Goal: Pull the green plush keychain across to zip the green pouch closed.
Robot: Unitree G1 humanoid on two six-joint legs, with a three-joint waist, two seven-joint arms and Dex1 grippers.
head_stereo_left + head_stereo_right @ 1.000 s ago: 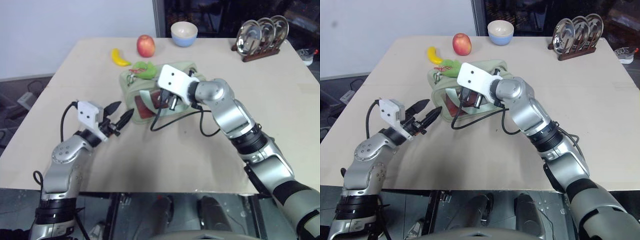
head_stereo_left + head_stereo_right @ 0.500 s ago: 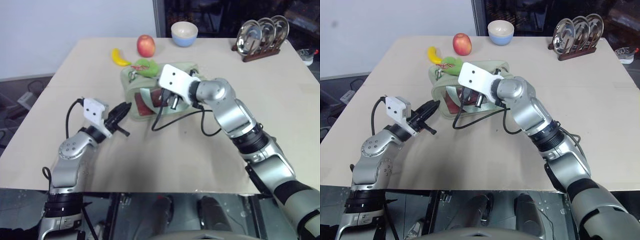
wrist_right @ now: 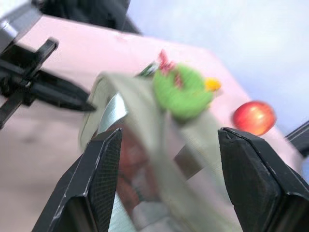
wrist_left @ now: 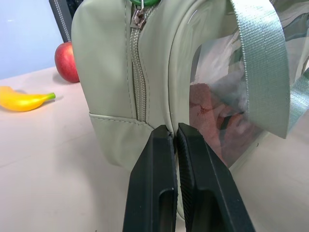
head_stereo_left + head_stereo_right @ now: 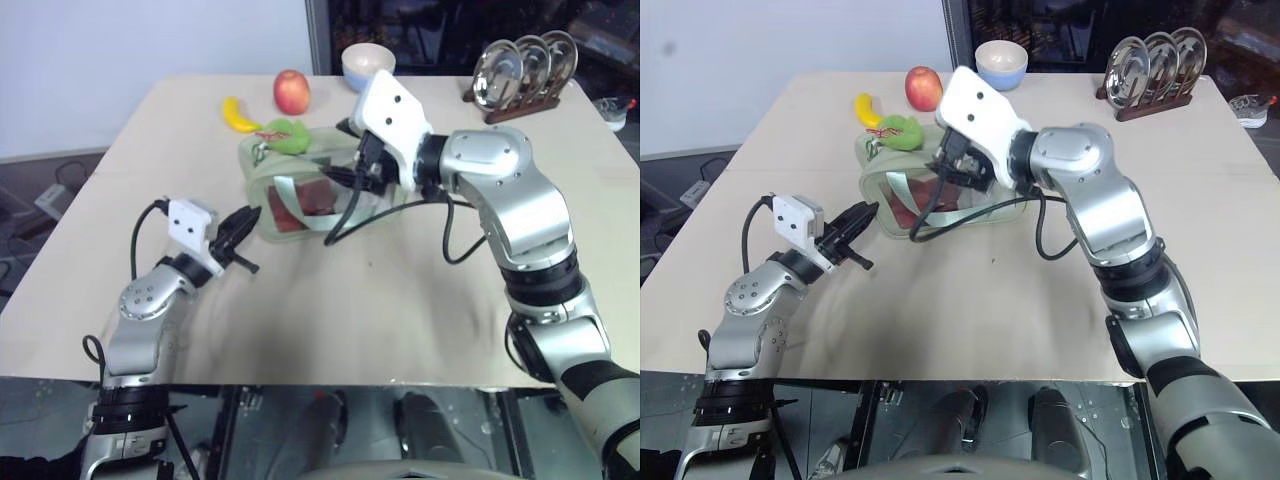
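Green pouch [image 5: 320,185] on the table [image 5: 420,300], both claws at it

The pouch's long axis runs left to right across the table; its clear window faces the robot. The green plush keychain [image 5: 283,136] sits at its top left end, near a banana [image 5: 239,116] and an apple [image 5: 291,91]. The left claw [image 4: 174,137] is pressed shut, tips at the pouch's left end seam. The right claw [image 3: 166,140] hangs over the pouch with its 2 fingers spread wide, holding nothing, the keychain ahead of it.
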